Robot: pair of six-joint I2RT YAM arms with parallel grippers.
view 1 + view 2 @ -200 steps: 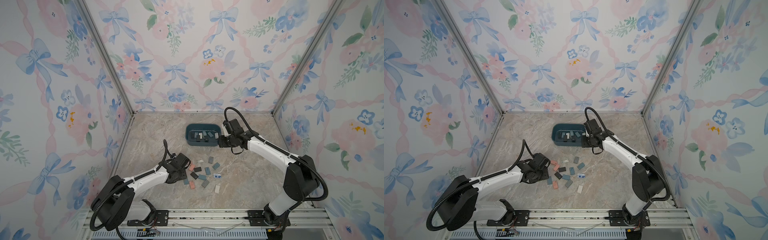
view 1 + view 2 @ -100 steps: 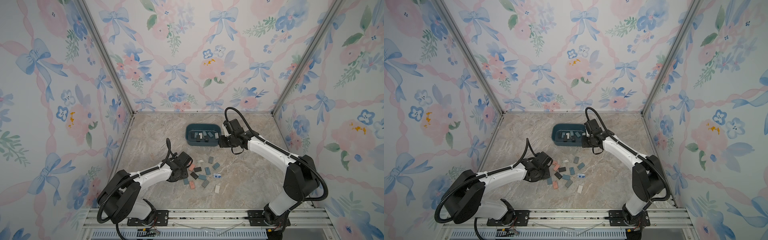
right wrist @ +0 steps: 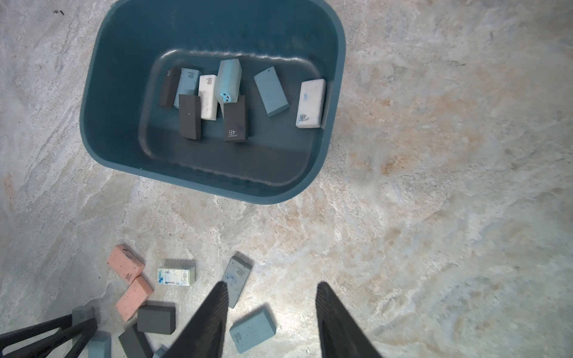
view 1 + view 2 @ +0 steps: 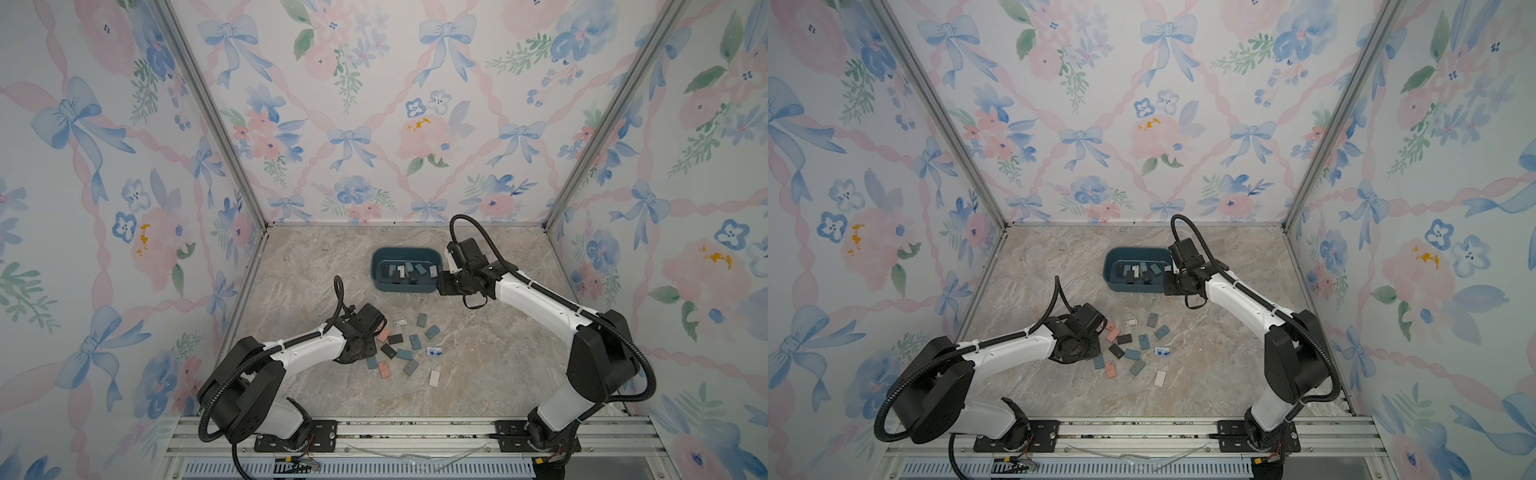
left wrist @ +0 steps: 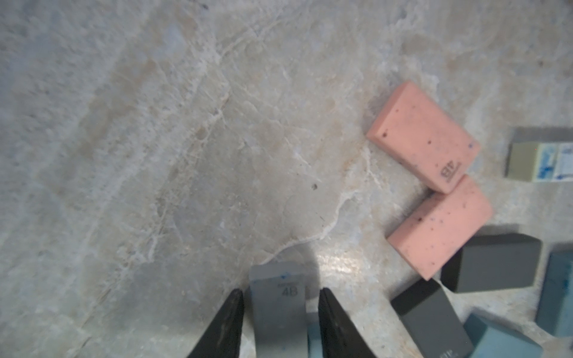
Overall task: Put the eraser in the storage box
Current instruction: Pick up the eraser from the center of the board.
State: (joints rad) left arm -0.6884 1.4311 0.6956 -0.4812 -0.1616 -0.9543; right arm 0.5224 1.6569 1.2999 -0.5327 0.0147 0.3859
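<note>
grey eraser cut off, left pincer astride

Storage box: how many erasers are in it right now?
8, all inside the storage box: a cluster of six at one end, a teal one mid-floor, a white one by the opposite end wall. Others may hide beneath.

We note storage box: dark teal tub, rounded corners, upright on worktop, several stored erasers inside. Grey eraser: stamped 4B, flat on worktop, outside box.
</note>
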